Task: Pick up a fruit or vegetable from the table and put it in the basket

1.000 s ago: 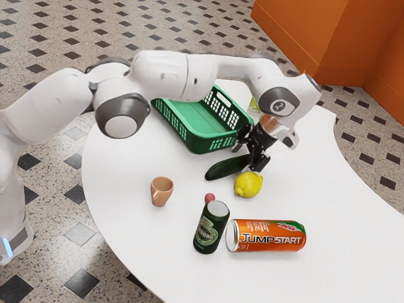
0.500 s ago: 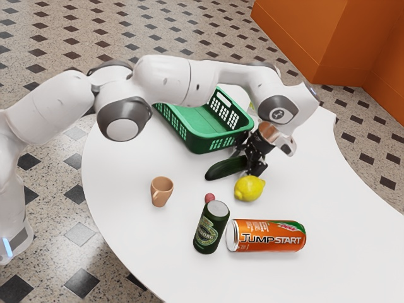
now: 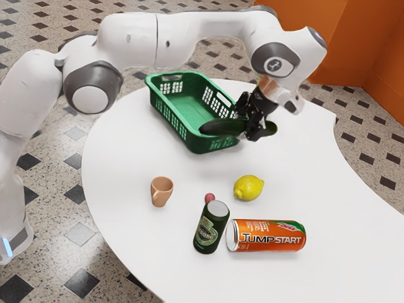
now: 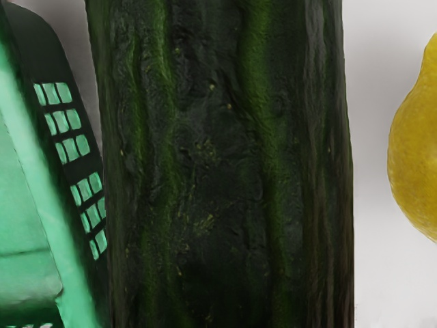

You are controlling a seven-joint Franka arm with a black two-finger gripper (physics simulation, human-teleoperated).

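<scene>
In the exterior view my gripper (image 3: 254,129) is shut on the cucumber (image 3: 222,128), which hangs above the table with one end showing past the fingers. Its longer part reaches across the near wall of the green basket (image 3: 169,117). Close under my hand, the dark green cucumber (image 4: 222,164) spans the wrist view from edge to edge, the basket (image 4: 51,232) on one side of it and the lemon (image 4: 416,147) on the other. The lemon (image 3: 249,187) rests on the white table (image 3: 126,233), apart from the basket.
A tan mug (image 3: 161,191) stands on the table toward the exterior view's left. A small red fruit (image 3: 209,197) lies behind an upright green can (image 3: 211,228). An orange can (image 3: 268,235) lies on its side beside that can.
My gripper has risen from the table, lifting the cucumber up to the basket's near wall. The lemon shifted slightly earlier, when my fingers were beside it.
</scene>
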